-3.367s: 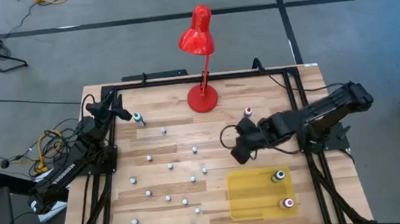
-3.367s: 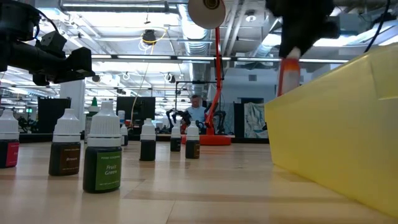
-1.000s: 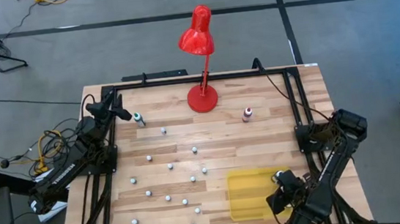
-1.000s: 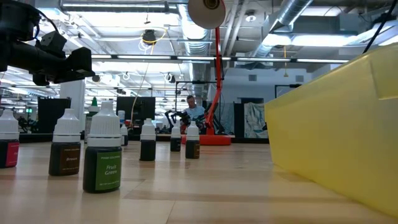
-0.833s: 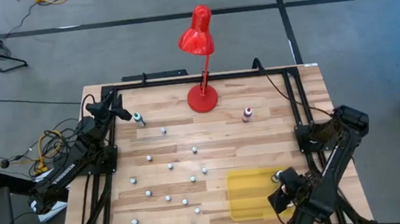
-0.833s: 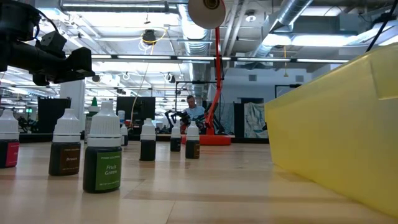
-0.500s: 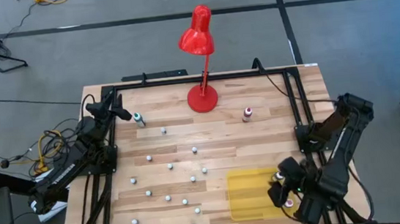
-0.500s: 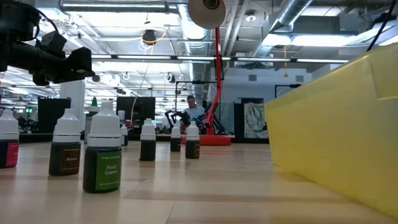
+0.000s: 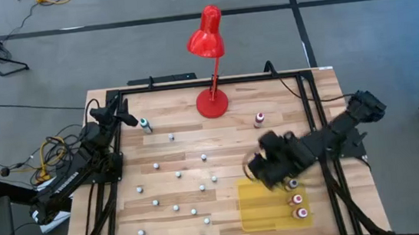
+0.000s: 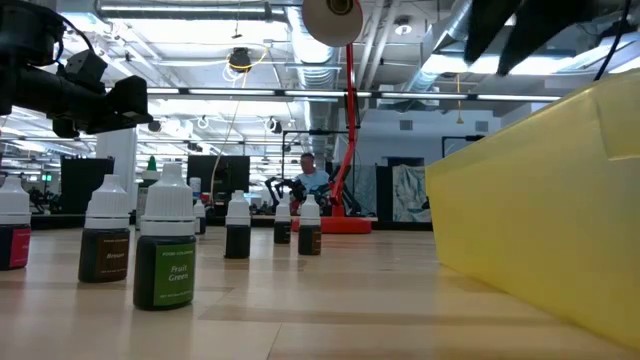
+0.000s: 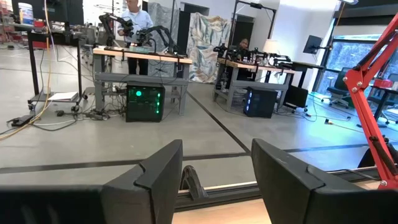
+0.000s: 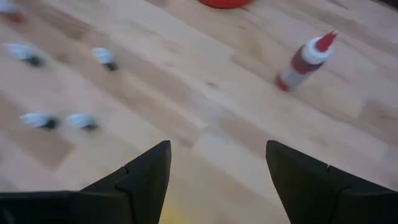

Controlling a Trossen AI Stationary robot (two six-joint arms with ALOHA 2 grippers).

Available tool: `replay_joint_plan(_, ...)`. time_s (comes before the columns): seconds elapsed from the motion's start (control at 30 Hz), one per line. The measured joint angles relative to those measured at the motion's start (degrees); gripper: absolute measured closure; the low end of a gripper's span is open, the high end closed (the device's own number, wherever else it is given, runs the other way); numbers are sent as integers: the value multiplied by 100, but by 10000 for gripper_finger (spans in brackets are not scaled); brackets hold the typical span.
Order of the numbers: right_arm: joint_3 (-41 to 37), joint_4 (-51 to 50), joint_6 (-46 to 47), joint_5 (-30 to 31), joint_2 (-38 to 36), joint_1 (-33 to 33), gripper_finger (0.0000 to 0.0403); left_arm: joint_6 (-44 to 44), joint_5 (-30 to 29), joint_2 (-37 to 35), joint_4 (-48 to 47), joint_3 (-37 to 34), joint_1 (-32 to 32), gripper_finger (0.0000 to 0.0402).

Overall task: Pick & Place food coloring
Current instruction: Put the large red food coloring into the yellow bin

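Several food coloring bottles (image 9: 176, 208) with pale caps stand on the table's left half, and the low view shows them close (image 10: 165, 250). A red-tipped bottle (image 9: 259, 119) stands alone at the far right and also shows in the right wrist view (image 12: 305, 59). Three bottles (image 9: 297, 199) stand in the yellow tray (image 9: 260, 205). My right gripper (image 9: 254, 167) hovers open above the table, just beyond the tray's far left corner, holding nothing (image 12: 217, 155). My left gripper (image 9: 127, 116) waits open at the far left edge (image 11: 214, 180), beside a teal bottle (image 9: 145, 124).
A red desk lamp stands with its base (image 9: 212, 102) at the table's far middle. The yellow tray's wall (image 10: 540, 200) fills the right of the low view. A black frame rail (image 9: 308, 100) runs along the table's edges. People work at benches in the room behind.
My right gripper has risen from the tray at the near right corner and swung toward the table's middle and far side, turning as it went. A third bottle now stands in the tray where the gripper was.
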Motion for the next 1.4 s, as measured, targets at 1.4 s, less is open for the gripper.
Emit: replay_joint_plan(1.4,-1985,2608,-4572,-2778,-327,-4857,146,0,-2,0,0,0,1,217)
